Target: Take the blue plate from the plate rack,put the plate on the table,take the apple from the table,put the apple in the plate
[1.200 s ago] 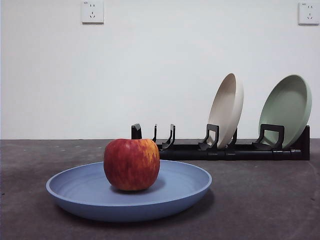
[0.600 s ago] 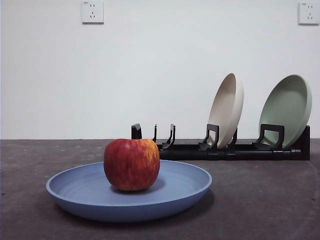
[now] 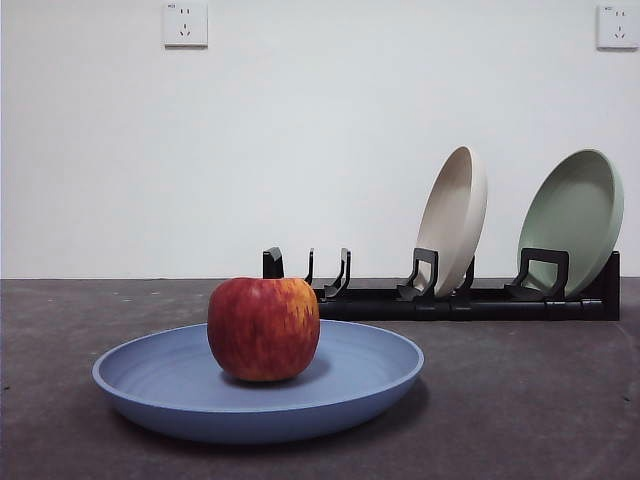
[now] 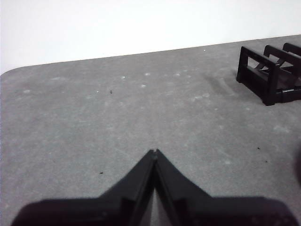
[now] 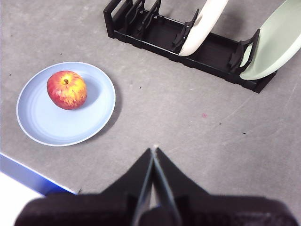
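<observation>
Apple (image 5: 67,89) in blue plate (image 5: 70,127) — well apart from both grippers' pinched-together, empty fingers (image 5: 141,181).

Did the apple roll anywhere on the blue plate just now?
No. The apple sits at the same spot on the blue plate, left of the plate rack.

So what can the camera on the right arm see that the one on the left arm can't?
Only the right wrist view shows the apple sitting in the blue plate, plus the beige plate and the pale green plate standing in the plate rack, and the right gripper, shut and empty. Only the left wrist view shows the left gripper, also shut and empty, over bare table. Both share the grey table and the black rack, though the left sees just its empty end.
</observation>
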Robot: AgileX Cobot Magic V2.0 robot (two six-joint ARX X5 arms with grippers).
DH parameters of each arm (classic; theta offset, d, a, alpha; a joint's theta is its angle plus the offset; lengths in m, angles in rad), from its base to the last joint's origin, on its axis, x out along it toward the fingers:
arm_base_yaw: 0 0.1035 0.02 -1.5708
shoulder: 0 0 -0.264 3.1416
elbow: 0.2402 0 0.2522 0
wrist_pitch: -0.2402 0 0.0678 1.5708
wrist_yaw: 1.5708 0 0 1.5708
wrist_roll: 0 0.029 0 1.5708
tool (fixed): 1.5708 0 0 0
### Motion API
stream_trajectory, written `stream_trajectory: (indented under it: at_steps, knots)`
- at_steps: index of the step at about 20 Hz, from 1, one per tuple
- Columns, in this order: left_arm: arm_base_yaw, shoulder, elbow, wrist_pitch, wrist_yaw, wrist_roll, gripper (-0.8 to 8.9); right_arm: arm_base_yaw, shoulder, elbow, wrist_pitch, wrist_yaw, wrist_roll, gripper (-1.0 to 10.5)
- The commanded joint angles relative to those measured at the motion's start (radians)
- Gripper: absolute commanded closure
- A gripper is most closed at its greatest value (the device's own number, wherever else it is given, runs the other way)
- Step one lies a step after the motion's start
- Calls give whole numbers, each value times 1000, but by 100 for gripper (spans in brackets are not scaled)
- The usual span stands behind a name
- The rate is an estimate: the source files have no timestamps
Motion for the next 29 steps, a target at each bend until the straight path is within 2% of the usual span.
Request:
stream_trajectory:
  at_steps: [1,13,15,16,17,18,19,21,23,25,27,29]
  knots:
    - [3,11,-10,4,2,-11,817,1,0,3,-21,1,5,946]
    - [3,62,-10,4,3,-12,817,1,0,3,-21,1,-16,946]
    - [3,62,-10,4,3,-11,817,-19,0,2,-16,51,-48,946]
    - [3,62,-10,4,3,-11,817,-44,-1,-8,15,92,-89,946]
    - [3,62,-10,4,3,-11,817,-88,-15,-31,80,102,-161,946]
    - [3,62,-10,4,3,-11,817,-151,-39,-74,183,81,-243,946]
    - [3,62,-10,4,3,-11,817,-228,-69,-138,307,22,-321,946]
    - [3,62,-10,4,3,-12,817,-406,-143,-310,572,-153,-471,946]
    - [3,62,-10,4,3,-11,817,-585,-220,-492,806,-304,-567,946]
    - [3,62,-10,4,3,-12,817,-732,-306,-645,964,-423,-577,946]
    - [3,62,-10,4,3,-12,817,-846,-393,-761,1028,-516,-581,946]
    - [3,62,-10,4,3,-12,817,-919,-462,-851,1052,-531,-583,946]
